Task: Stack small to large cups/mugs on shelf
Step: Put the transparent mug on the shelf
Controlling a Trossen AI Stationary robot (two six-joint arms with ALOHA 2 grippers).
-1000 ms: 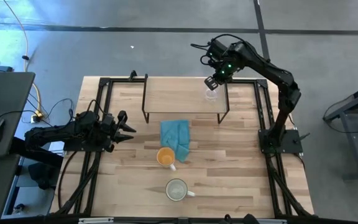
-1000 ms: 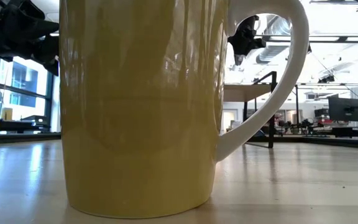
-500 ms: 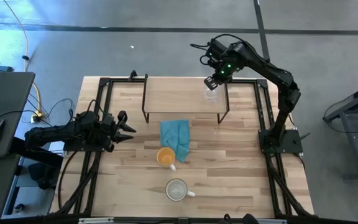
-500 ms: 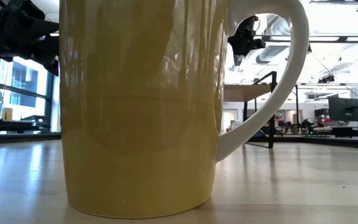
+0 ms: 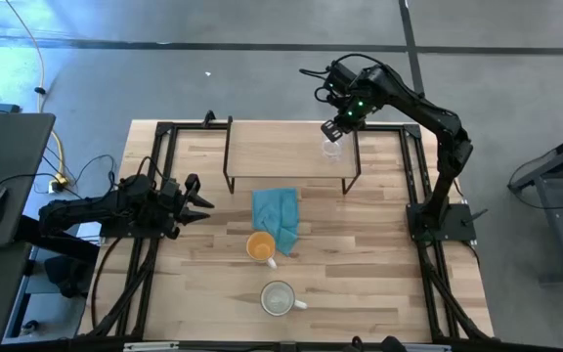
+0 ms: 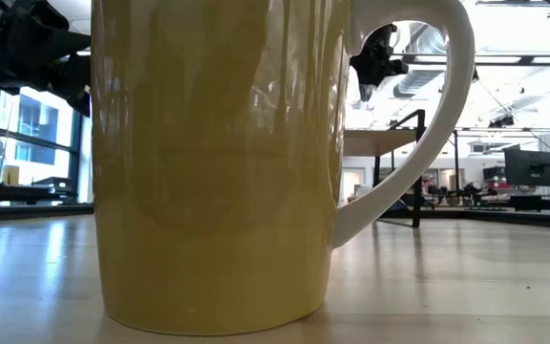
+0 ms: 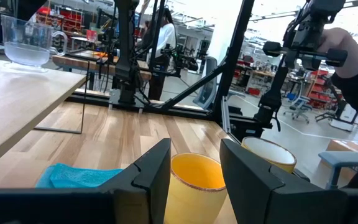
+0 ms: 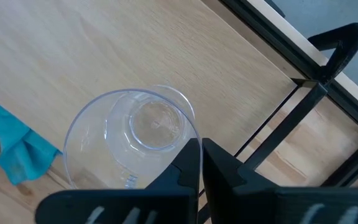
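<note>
right gripper point(image 5: 332, 131) is pinching the glass cup point(image 5: 332, 148) rim, fingers together, over the shelf point(image 5: 281, 147) | left gripper point(image 5: 203, 202) is waiting, fingers apart, empty, beside teal cloth point(image 5: 277, 212)

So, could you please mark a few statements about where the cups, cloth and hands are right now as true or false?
1. The glass cup stands on the shelf. True.
2. The orange mug is on the shelf. False: it stands on the table, touching the teal cloth.
3. The right hand is shut on the glass cup's rim. True.
4. The left hand holds the cream mug. False: it is open and empty at the table's left side.
</note>
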